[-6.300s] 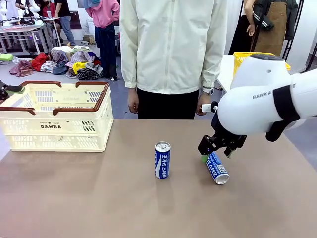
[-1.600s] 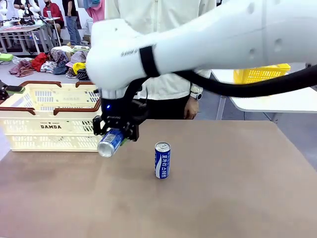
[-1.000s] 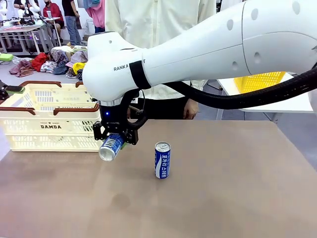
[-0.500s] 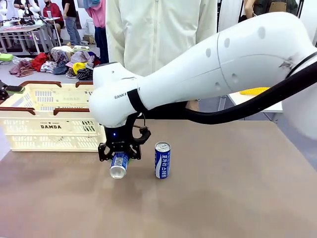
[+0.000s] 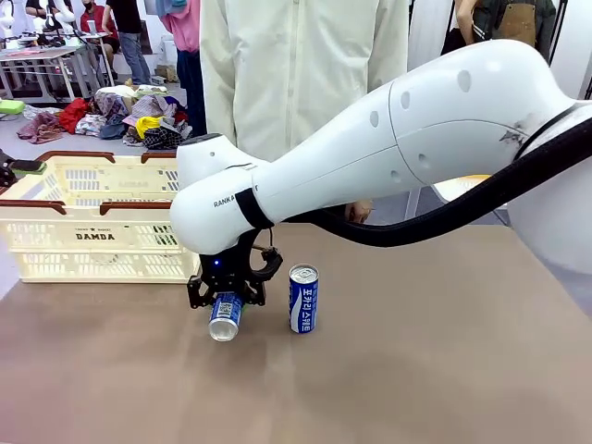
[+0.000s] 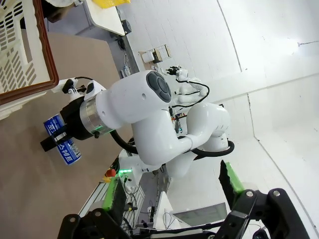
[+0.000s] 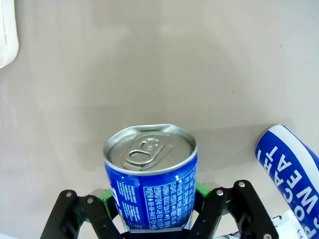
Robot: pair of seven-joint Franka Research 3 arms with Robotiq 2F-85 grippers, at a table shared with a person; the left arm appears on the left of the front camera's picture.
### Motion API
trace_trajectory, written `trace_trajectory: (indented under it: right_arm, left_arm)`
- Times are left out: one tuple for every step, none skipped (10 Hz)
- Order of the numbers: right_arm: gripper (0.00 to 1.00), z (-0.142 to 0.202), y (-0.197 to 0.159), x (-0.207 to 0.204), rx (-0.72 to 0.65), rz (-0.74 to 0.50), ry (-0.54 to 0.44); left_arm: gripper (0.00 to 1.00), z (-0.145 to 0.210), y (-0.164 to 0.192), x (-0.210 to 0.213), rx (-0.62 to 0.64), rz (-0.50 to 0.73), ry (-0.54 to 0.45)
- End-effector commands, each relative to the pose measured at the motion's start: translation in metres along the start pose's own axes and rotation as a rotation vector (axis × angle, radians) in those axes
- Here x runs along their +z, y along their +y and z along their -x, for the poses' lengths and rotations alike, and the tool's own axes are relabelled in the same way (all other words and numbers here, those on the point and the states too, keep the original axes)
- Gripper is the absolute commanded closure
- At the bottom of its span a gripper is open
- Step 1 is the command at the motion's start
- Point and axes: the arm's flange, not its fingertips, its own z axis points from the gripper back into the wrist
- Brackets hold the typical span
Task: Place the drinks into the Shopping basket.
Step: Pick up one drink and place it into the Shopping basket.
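Note:
My right gripper (image 5: 225, 300) is shut on one drink can (image 5: 224, 320), blue and white with a silver top. It holds the can tilted, bottom toward the front camera, low over the brown table, just off the Shopping basket's (image 5: 102, 218) right front corner. In the right wrist view the can (image 7: 149, 174) sits between the green pads of that gripper (image 7: 152, 193). A second can (image 5: 303, 298) stands upright on the table just right of the held one, and also appears at the wrist view's right edge (image 7: 291, 164). My left gripper (image 6: 172, 199) is open and holds nothing, well off the table, looking back at the right arm and its can (image 6: 62, 140).
A person in a pale jacket stands at the far side, one hand (image 5: 356, 211) near the table edge behind my right arm. The big white right arm (image 5: 416, 139) spans the table's middle and right. The basket's brown rim (image 6: 42, 55) shows in the left wrist view.
My right gripper has come down and slightly right with the can, from beside the basket's wall to low over the table.

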Motion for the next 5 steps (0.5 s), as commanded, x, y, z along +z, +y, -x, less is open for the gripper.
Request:
trace_trajectory:
  right_arm:
    - [0.00, 0.0007, -0.0002, -0.0030, -0.033, 0.017, -0.044]
    - [0.00, -0.0003, -0.0013, -0.0046, -0.033, 0.018, -0.043]
    - [0.00, -0.0023, -0.0031, -0.0062, -0.024, 0.011, -0.031]
    - [0.00, -0.0038, -0.0051, -0.0065, -0.028, 0.005, -0.028]
    - [0.00, -0.0041, -0.0073, -0.0057, -0.032, 0.001, -0.027]
  left_arm:
    - [0.00, 0.0023, -0.0013, -0.0002, -0.007, 0.015, -0.002]
    - [0.00, 0.0023, -0.0013, -0.0002, -0.007, 0.015, -0.002]
    - [0.00, 0.0023, -0.0013, -0.0002, -0.007, 0.015, -0.002]
    - [0.00, 0.0023, -0.0013, -0.0002, -0.007, 0.015, -0.002]
    - [0.00, 0.0023, -0.0013, -0.0002, -0.007, 0.015, -0.002]
